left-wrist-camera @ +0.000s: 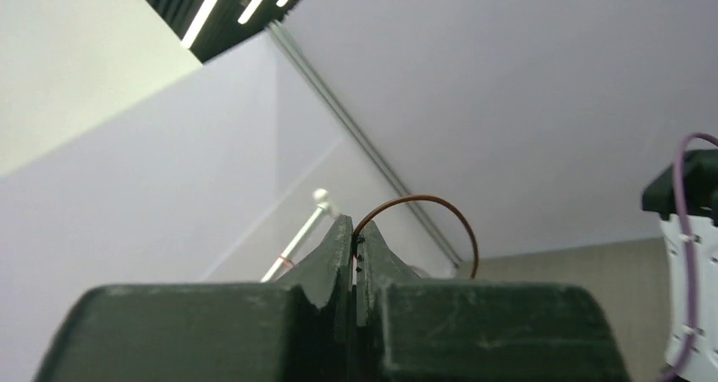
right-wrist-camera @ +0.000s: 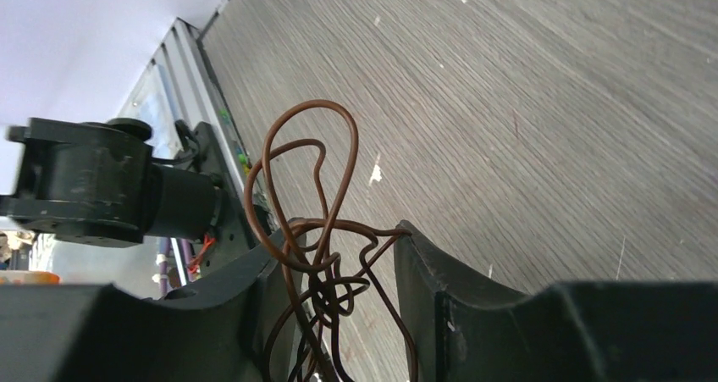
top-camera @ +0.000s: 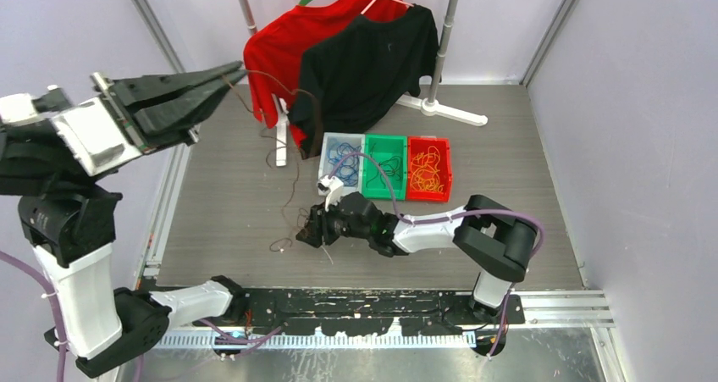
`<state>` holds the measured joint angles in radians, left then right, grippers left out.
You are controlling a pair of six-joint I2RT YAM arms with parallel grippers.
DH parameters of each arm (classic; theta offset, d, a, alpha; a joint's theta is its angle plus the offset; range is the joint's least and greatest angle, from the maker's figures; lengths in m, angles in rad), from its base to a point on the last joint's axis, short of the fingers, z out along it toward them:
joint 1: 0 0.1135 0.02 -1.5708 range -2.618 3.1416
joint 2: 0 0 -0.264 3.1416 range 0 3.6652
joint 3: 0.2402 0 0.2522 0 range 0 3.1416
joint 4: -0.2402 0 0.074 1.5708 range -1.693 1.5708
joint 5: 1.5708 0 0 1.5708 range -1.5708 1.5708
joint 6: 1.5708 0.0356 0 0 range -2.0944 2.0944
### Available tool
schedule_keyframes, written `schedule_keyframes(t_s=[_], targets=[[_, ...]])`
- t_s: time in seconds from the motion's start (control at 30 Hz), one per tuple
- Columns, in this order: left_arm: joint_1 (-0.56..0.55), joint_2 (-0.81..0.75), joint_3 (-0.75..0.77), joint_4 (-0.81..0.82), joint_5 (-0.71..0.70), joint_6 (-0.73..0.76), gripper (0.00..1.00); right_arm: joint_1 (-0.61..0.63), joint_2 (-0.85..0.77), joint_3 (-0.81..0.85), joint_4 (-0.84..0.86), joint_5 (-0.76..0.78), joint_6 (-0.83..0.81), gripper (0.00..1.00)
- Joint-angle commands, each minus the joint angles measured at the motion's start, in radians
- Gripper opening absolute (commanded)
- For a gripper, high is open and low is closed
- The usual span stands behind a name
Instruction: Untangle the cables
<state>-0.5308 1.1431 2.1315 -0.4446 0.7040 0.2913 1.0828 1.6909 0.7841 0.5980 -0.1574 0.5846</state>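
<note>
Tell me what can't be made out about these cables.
- Left wrist: pinched end of the brown cable, hidden inside the shut left gripper.
- Right wrist: lower part of the brown knot, cut off by the bottom edge between the fingers of the right gripper.
- Top: separate cables in the bins, too small.

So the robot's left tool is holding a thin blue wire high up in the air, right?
No, that wire is brown, not blue. The left wrist view shows the thin brown wire looping out of the shut left tool, held high up in the air.
</note>
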Motion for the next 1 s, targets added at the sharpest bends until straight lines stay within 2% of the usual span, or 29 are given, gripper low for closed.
schedule_keyframes(t_s=[0.0, 0.1, 0.2, 0.5, 0.6, 0.77, 0.87, 0.93, 0.97], targets=[[-0.003, 0.024, 0.1, 0.084, -0.07, 0.086, 0.0, 0.011, 0.028, -0.004, 0.075, 0.029, 0.036, 0.48], [-0.003, 0.023, 0.121, 0.072, -0.072, 0.108, 0.0, 0.011, 0.03, -0.017, 0.091, 0.042, 0.051, 0.48], [-0.003, 0.006, 0.095, 0.028, -0.072, 0.133, 0.0, 0.011, -0.036, -0.032, 0.076, 0.058, 0.033, 0.5], [-0.003, -0.11, -0.138, -0.053, -0.044, 0.175, 0.0, 0.011, -0.359, 0.002, -0.18, 0.082, -0.107, 0.59], [-0.003, -0.124, -0.17, -0.068, -0.05, 0.219, 0.0, 0.009, -0.404, 0.035, -0.278, 0.075, -0.142, 0.65], [-0.003, -0.12, -0.167, -0.092, -0.046, 0.232, 0.0, 0.009, -0.456, 0.06, -0.362, 0.053, -0.178, 0.81], [-0.003, -0.116, -0.162, -0.094, -0.041, 0.233, 0.0, 0.009, -0.461, 0.073, -0.418, 0.038, -0.196, 0.89], [-0.003, -0.114, -0.158, -0.093, -0.04, 0.234, 0.0, 0.011, -0.445, 0.08, -0.472, 0.013, -0.198, 0.99], [-0.003, -0.113, -0.155, -0.093, -0.04, 0.234, 0.0, 0.011, -0.432, 0.096, -0.53, 0.003, -0.203, 1.0]])
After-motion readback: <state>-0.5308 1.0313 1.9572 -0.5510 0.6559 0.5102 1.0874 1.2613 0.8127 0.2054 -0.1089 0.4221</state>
